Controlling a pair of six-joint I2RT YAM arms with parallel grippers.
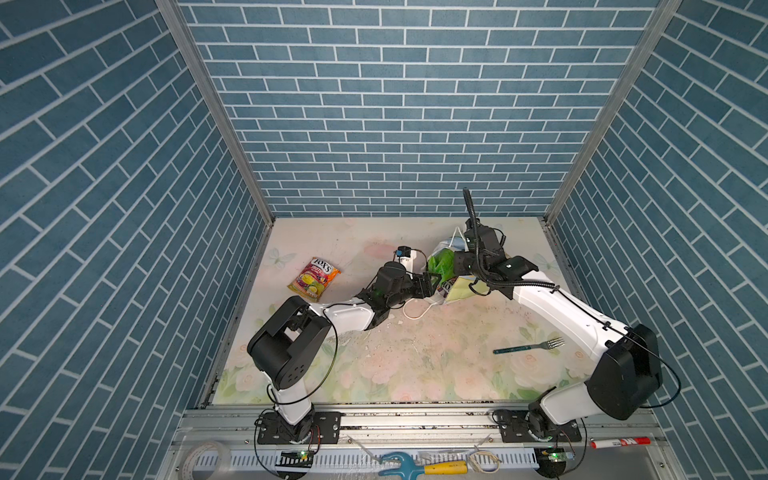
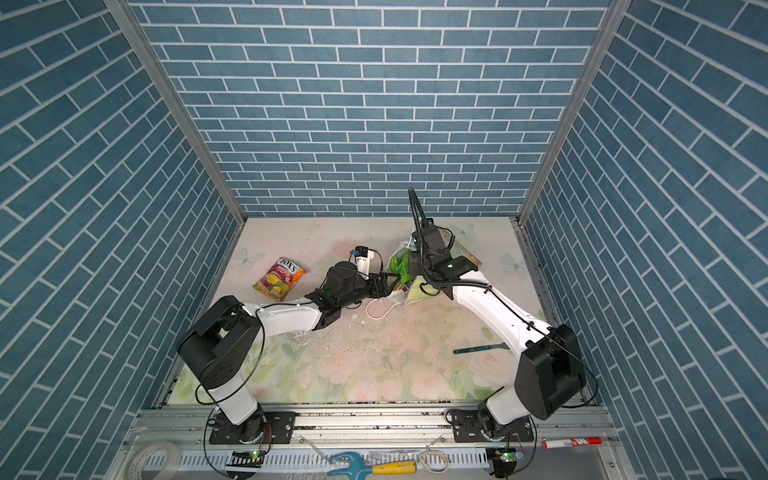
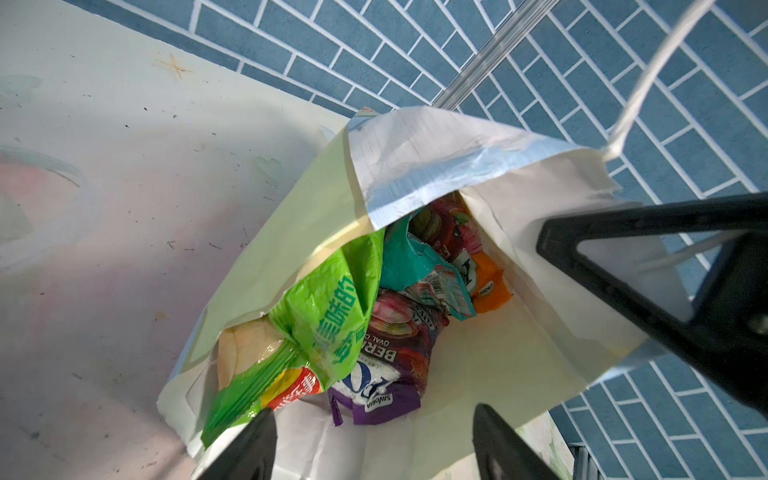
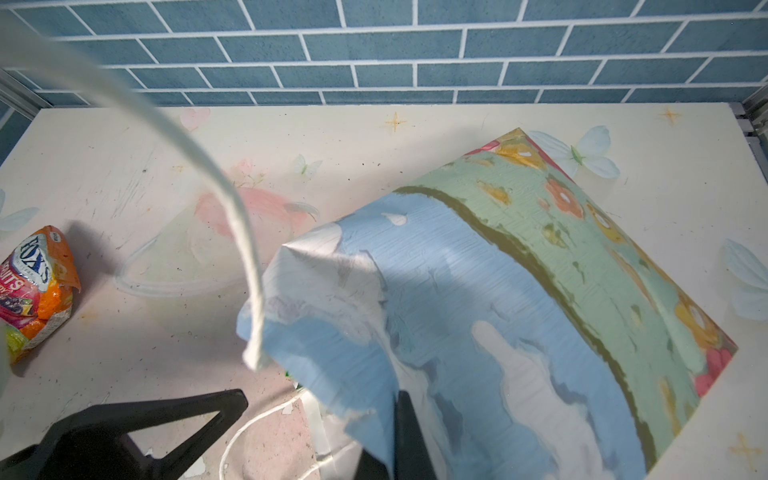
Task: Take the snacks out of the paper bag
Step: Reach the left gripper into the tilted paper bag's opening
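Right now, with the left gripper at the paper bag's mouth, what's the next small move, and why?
Probably ease the left gripper toward the green chip bag and close on its near edge. The jaws stand open at the mouth of the paper bag, that packet's end lies nearest, close by one fingertip, and the right gripper pinches the bag's upper wall, holding the mouth open.

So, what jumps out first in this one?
The paper bag lies on its side at the back right, mouth held up by the right pincer, a green chip bag poking out. The open left pincer sits at that mouth; one FOX'S packet lies alone, back left.
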